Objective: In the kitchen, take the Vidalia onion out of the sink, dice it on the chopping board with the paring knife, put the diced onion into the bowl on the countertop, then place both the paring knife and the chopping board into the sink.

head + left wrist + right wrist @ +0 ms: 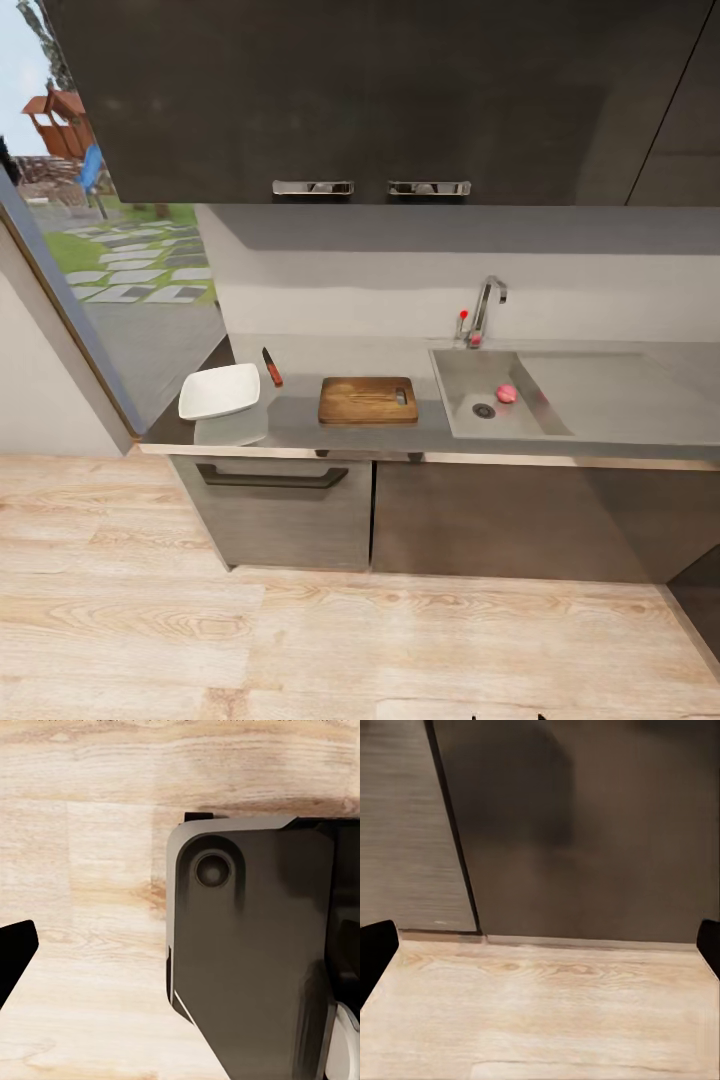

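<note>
Gripper states cannot be told for either arm; onion [506, 393] lies small and blurred in sink [470, 410].

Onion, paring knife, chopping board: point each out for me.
Onion [506, 393], head view, its pink top.
Paring knife [271, 367], head view, where blade meets red handle.
Chopping board [365, 400], head view, middle of its face.

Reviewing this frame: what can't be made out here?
- Onion in the sink: head view, too small for detail.
- Knife blade: head view, too small and dark.
- Left gripper: left wrist view, cut off by the edge, so open or shut is unclear.
</note>
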Motion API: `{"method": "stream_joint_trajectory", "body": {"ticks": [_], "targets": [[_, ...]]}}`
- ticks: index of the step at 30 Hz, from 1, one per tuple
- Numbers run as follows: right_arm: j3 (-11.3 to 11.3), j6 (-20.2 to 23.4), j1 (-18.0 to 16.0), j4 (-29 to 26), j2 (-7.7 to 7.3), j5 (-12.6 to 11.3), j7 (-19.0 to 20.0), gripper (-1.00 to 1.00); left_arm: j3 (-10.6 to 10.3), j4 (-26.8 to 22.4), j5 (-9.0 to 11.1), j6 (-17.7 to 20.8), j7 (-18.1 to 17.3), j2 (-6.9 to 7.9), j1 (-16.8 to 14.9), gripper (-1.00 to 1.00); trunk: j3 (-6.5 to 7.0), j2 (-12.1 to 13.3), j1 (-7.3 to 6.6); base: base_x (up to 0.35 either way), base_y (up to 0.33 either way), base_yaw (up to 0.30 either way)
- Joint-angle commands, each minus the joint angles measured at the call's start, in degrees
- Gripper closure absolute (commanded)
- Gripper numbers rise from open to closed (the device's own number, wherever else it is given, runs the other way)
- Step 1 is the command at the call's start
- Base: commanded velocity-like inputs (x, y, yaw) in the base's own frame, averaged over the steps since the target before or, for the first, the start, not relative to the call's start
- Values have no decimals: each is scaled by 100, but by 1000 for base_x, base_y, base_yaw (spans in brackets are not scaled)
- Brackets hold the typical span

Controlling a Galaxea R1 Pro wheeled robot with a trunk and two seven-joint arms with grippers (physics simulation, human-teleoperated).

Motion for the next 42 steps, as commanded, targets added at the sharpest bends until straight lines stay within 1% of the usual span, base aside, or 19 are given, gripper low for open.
{"method": "stream_joint_trajectory", "body": {"ticks": [1,4,8,12,16,20,26,27,28,29,30,31,32,34,35,37,38,41,42], "targets": [[-21,-2,0,-81,5,3,70,-100,4,3,13,-18,-3,0,-3,-100,-10,-10,3,0,0,0],[-23,2,0,-77,-3,-58,150,-100,4,-4,13,-18,-3,0,-4,-100,-10,-10,3,0,0,0],[-30,-11,0,282,-7,-95,190,-100,9,-57,13,-18,2,0,-4,-100,-10,-10,3,0,0,0],[-32,-25,0,510,-7,-108,208,-100,7,-299,19,-16,10,-9,-5,-100,-10,-10,3,0,0,0],[-37,-29,0,685,-8,-114,226,-100,5,-615,21,-11,33,-76,-6,-100,-10,-10,3,0,0,0],[-46,-34,0,924,-8,-116,241,-100,0,-1059,22,9,45,-122,-6,-100,-10,-10,3,0,0,0],[-50,-39,1,1073,-2,-116,240,-100,-25,-2219,23,135,50,-240,8,-100,-10,-10,3,0,0,0],[-50,-39,1,1092,-1,-116,240,-100,-29,-2565,23,255,50,-255,9,-100,-10,-10,3,0,0,0],[-50,-39,1,1176,0,-111,240,-100,-50,-3805,22,1044,50,-274,11,-100,-10,-10,3,0,0,0],[-50,-39,1,1186,0,-110,240,-100,-53,-4033,22,1219,50,-276,11,-100,-10,-10,3,0,0,0],[-50,-39,1,1202,0,-109,240,-100,-58,-4503,22,1574,50,-278,14,-100,-10,-10,3,0,0,0],[-50,-38,1,1207,1,-109,240,-100,-59,-4739,22,1746,48,-278,17,-100,-10,-10,3,0,0,0],[-50,-35,0,1217,1,-108,240,-100,-62,-5190,22,2065,49,-279,26,-100,-10,-10,3,0,0,0],[-50,-30,0,1226,1,-108,240,-100,-66,-5600,22,2339,49,-278,42,-100,-10,-10,3,0,0,0],[-51,-29,0,1240,1,-108,240,-100,-69,-5965,22,2572,48,-276,53,-100,-10,-10,3,0,0,0],[-51,-25,0,1256,-1,-108,240,-100,-74,-6424,22,2873,49,-274,63,-100,-10,-10,3,0,0,0],[-54,-23,0,1268,-24,-107,239,-100,-122,-6974,14,3371,50,-276,68,-100,-10,-10,3,0,0,0],[-52,-22,0,1288,-35,-107,237,-100,-275,-7147,4,3710,50,-279,57,-100,-10,-10,3,0,0,0],[-51,-22,0,1307,-38,-107,235,-100,-384,-7190,-2,3819,50,-280,53,-100,-10,-10,3,0,0,0]]}}
